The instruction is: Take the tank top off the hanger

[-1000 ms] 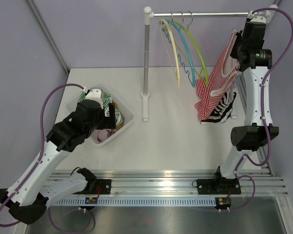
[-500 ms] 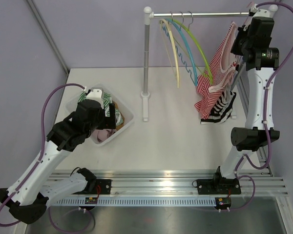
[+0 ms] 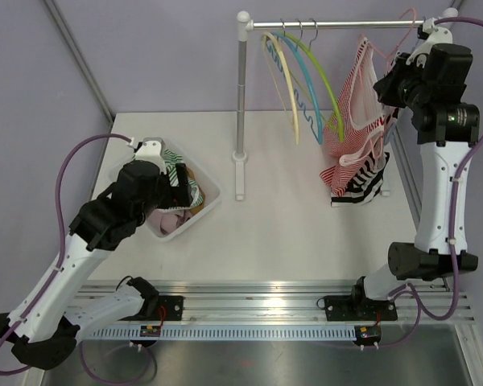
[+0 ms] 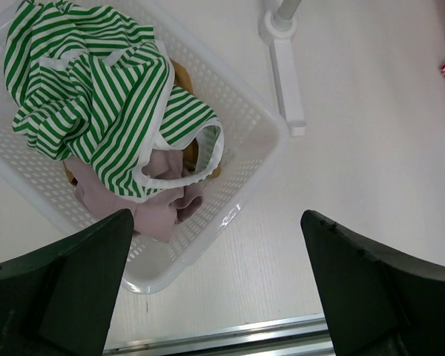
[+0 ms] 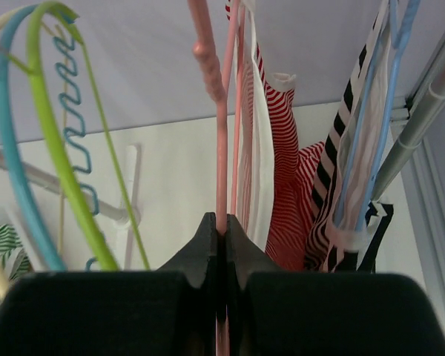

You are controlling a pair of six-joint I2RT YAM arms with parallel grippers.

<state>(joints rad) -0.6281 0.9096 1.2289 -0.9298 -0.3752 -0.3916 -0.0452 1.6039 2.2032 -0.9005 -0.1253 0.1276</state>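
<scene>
A red-and-white striped tank top (image 3: 350, 112) hangs on a pink hanger (image 3: 398, 28) at the right end of the rail (image 3: 338, 24). My right gripper (image 3: 396, 80) is shut on the pink hanger (image 5: 221, 148), with the red striped top (image 5: 278, 170) just left of the jaws. A black-and-white striped top (image 3: 362, 181) hangs on a blue hanger (image 5: 389, 89) beside it. My left gripper (image 4: 215, 282) is open and empty above the near corner of the white basket (image 4: 259, 141).
The basket (image 3: 211, 193) holds a green-striped top (image 4: 111, 104) and other clothes. Yellow, blue and green empty hangers (image 3: 302, 72) hang on the rail. The rack's post (image 3: 241, 96) and foot (image 3: 240, 173) stand mid-table. A wall lies behind.
My right gripper has risen and shifted slightly left with the pink hanger, lifting the red striped top toward the rail. My left arm has lifted slightly over the basket.
</scene>
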